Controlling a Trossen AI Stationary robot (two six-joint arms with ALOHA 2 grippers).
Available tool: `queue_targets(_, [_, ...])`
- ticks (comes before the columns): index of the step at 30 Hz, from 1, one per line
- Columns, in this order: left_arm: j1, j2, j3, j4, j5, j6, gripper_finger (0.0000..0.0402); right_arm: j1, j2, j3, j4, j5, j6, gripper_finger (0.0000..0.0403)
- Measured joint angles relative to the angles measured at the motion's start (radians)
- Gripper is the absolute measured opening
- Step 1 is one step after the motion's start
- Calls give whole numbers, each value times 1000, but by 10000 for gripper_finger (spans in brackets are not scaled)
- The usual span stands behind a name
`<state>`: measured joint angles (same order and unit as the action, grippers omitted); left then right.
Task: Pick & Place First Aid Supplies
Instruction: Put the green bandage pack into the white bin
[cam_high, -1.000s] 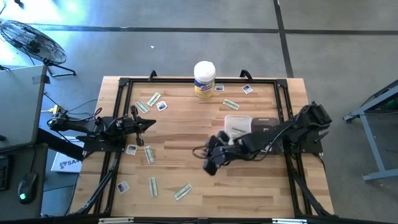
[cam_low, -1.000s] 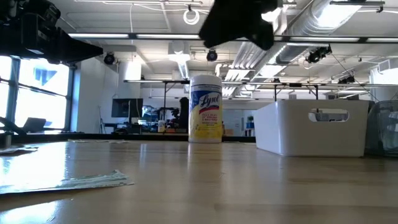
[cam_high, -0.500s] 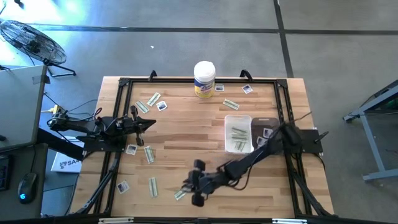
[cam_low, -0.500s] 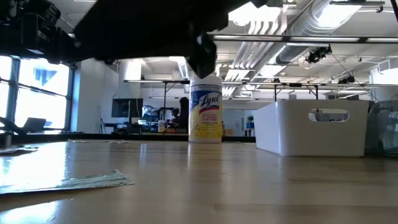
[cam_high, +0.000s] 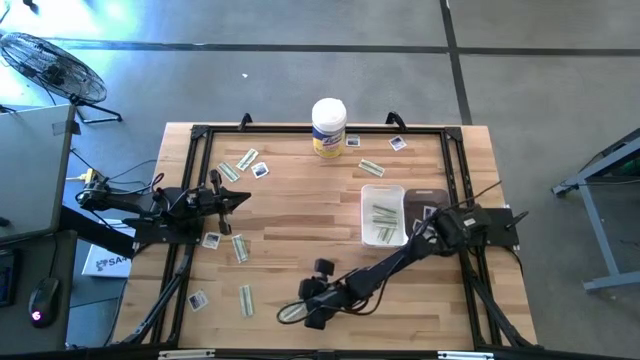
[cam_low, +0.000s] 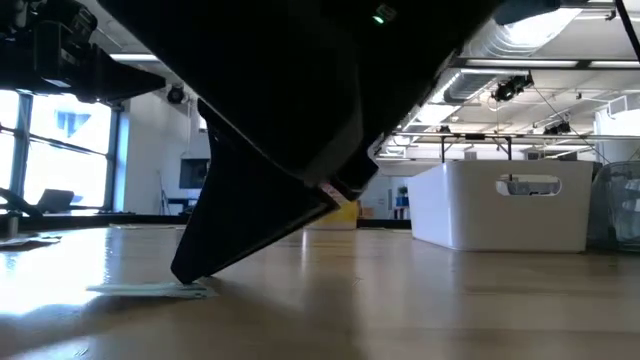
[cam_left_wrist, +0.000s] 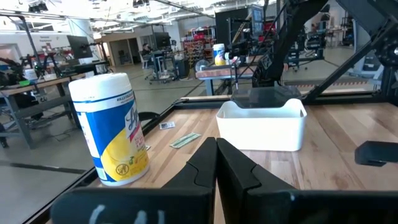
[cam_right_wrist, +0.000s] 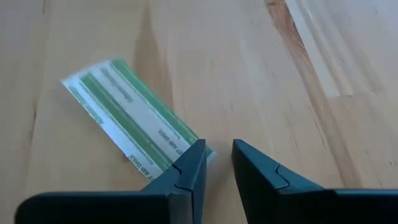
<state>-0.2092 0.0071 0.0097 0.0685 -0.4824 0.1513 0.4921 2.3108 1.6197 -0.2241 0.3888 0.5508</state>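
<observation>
Pale green-white strips and small white squares, the first aid supplies, lie flat and scattered on the wooden table. One strip lies near the front edge. My right gripper is low over that strip's end, open by a narrow gap, with nothing between its fingers. My left gripper is shut and level at the table's left. My right gripper comes slanting down from the table's right. One fingertip stands over the corner of the strip's nearer end, and the other is over bare wood. In the low view the fingertip is down at the strip's end; I cannot tell whether it touches.
A white bin holding several strips stands right of centre. A tall white canister stands at the far edge. More strips and squares lie on the left half.
My right gripper has swung from beside the white bin toward the table's near edge and left, sinking to table height at the strip near the front edge and rolling a little. The strip has shifted a little.
</observation>
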Motion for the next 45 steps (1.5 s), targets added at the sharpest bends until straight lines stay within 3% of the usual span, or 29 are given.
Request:
queue_targets(11, [0,0,0,0,0,0,1,4,-8,-86,98,2,-36,73])
queue_targets(23, [0,0,0,0,0,0,1,12,-12,21,60,39,-224,73])
queue_targets(30, [0,0,0,0,1,0,1,46,-14,93,132,-17,-307,73])
queue_targets(38, [0,0,0,0,0,0,1,87,13,94,249,-93,-298,77])
queue_targets(45, [0,0,0,0,1,0,1,98,60,94,329,-85,-301,107])
